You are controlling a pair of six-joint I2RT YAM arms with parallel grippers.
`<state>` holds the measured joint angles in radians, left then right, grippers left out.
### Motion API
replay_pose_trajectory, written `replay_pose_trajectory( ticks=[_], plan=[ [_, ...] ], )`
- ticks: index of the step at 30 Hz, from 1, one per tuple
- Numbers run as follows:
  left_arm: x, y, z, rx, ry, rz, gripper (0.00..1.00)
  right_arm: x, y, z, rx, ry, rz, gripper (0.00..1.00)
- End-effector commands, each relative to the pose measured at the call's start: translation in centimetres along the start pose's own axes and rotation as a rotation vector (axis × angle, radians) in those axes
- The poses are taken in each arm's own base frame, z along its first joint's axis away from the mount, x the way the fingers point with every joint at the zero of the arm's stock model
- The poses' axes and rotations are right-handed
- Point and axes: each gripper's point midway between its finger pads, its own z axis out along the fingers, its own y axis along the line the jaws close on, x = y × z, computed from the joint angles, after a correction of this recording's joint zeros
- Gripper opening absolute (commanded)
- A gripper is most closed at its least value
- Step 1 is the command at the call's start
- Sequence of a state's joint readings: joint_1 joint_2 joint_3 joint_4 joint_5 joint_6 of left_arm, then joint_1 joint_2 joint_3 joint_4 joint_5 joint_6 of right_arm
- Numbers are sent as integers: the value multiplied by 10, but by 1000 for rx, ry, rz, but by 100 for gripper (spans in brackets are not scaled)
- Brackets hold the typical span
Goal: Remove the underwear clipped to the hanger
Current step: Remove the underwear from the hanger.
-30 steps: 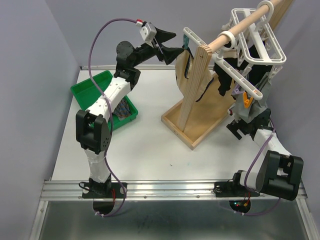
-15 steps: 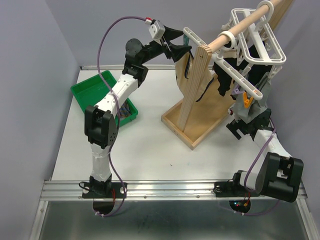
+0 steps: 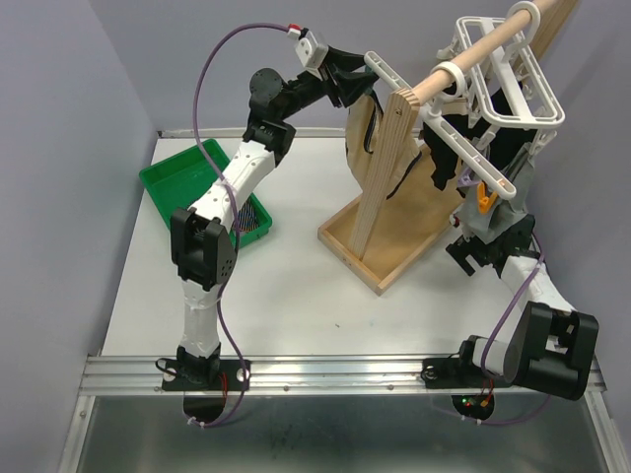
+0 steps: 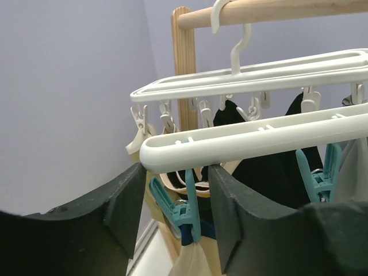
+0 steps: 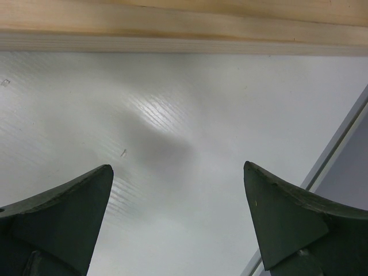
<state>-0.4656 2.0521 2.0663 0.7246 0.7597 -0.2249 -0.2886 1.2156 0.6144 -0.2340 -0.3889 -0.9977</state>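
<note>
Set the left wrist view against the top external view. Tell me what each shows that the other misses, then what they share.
Left wrist only: a teal clip close up, standing between the parted fingers of the left claw. Top external only: the green bin, the rack's wooden tray base, and the right claw low beside it. Both: the white hanger frame, the wooden rod, the upright post and dark underwear hanging from the frame.
</note>
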Motion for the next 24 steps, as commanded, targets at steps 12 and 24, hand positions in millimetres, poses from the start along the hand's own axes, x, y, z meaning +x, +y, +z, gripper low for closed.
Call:
replay_pose_trajectory(
  ticks=[12,24],
  plan=[
    [-36,-14,6,40,-56,42,26,-26,-22,-14,50,-62,-20,100],
    [-43,-9,-5,-49,-59,39,75,-26,-22,-15,50,-64,-19,100]
  ],
)
